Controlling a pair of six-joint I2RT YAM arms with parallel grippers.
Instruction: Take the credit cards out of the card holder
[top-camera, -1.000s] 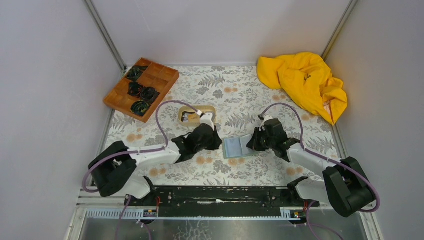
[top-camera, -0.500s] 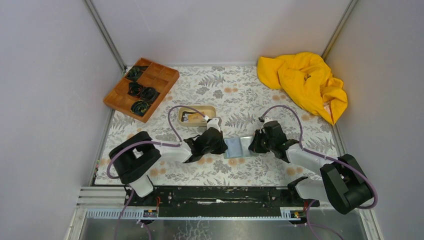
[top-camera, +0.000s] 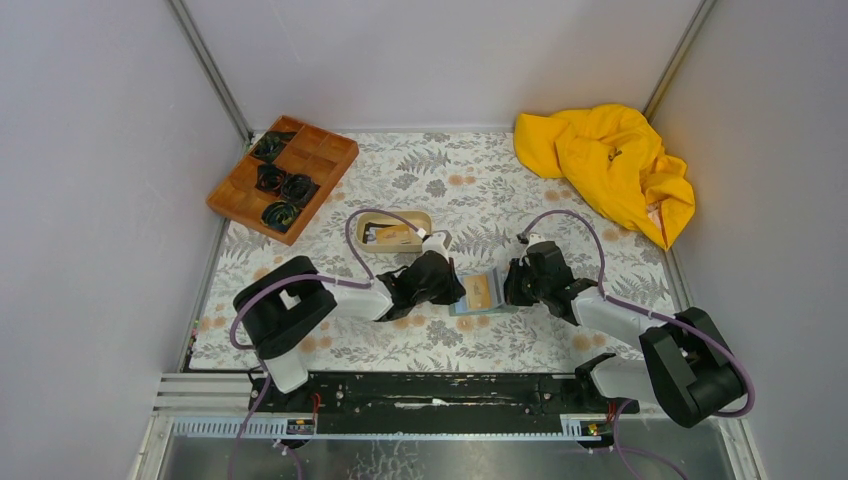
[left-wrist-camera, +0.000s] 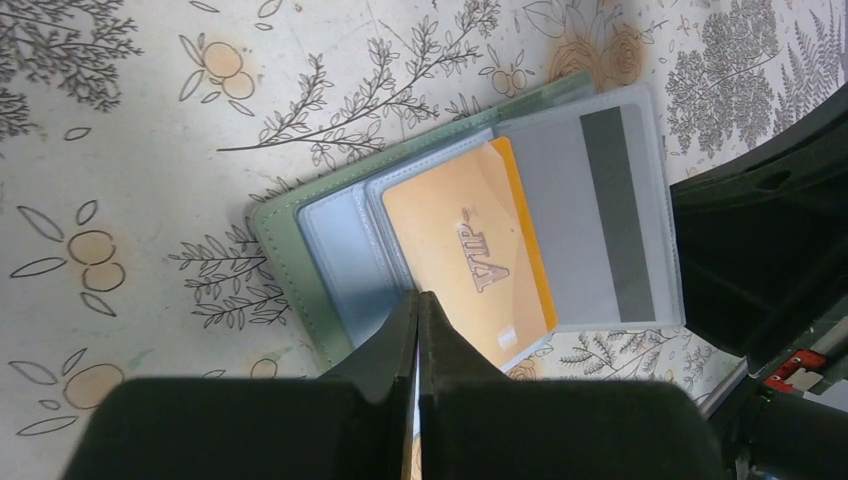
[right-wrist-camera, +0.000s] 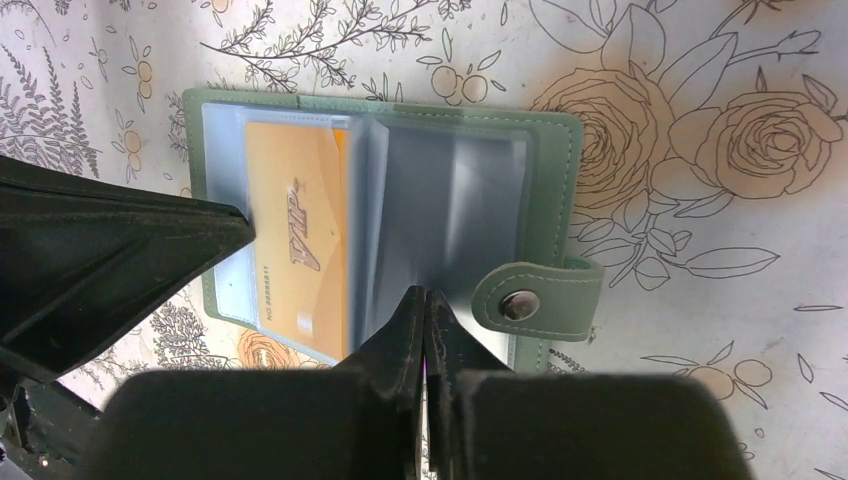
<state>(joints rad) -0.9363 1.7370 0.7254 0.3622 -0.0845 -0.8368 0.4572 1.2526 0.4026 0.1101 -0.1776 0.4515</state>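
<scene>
Right at left claw's (left-wrist-camera: 417, 300) tip: orange credit card (left-wrist-camera: 465, 262)

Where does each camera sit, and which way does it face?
Top external: above and behind the left arm and right arm, looking down at the table; both show.
Left wrist: looks down past its jaws at the open card holder and orange card.
Right wrist: same, from the opposite side; own jaws show.
All share the orange card.

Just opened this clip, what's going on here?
Both arms work on the open card holder mid-table. The right gripper is pinched shut on its clear sleeves, holding it open. The left gripper is closed at the edge of the orange VIP card, which is not yet out; whether it grips the card is unclear.
</scene>
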